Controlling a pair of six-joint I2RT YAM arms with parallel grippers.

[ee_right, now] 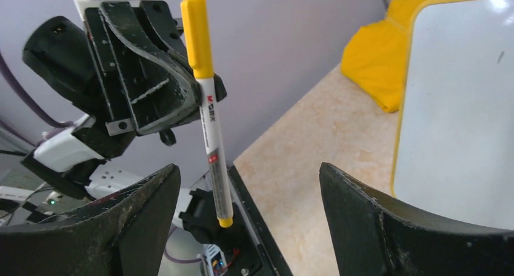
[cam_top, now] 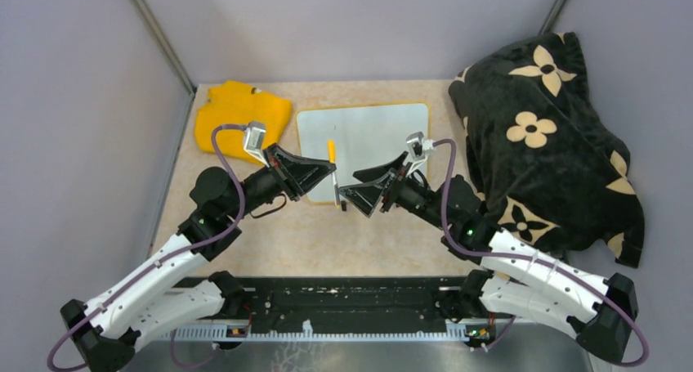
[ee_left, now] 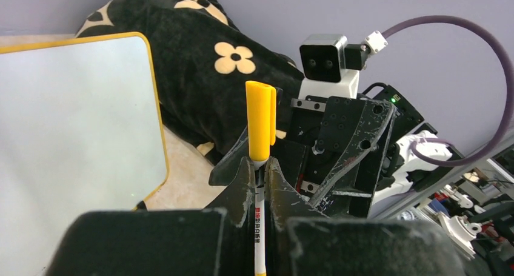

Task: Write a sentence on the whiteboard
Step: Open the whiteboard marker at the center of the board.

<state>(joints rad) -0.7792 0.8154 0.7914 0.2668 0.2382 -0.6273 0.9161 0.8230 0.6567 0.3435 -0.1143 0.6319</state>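
Currently the left gripper [ee_left: 259, 164] clamps the marker [ee_right: 213, 133] below its yellow cap [ee_left: 259, 121]; the right gripper [ee_right: 247, 173] stands spread opposite. The whiteboard [cam_top: 372, 131], upper centre, looks blank. Best close squarely on the cap and pull straight

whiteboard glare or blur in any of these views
Top view: whiteboard evenly lit, faint grey sheen, no hot spot. Left wrist view: in focus, pale bluish cast. Right wrist view: brighter glare toward its top right corner.
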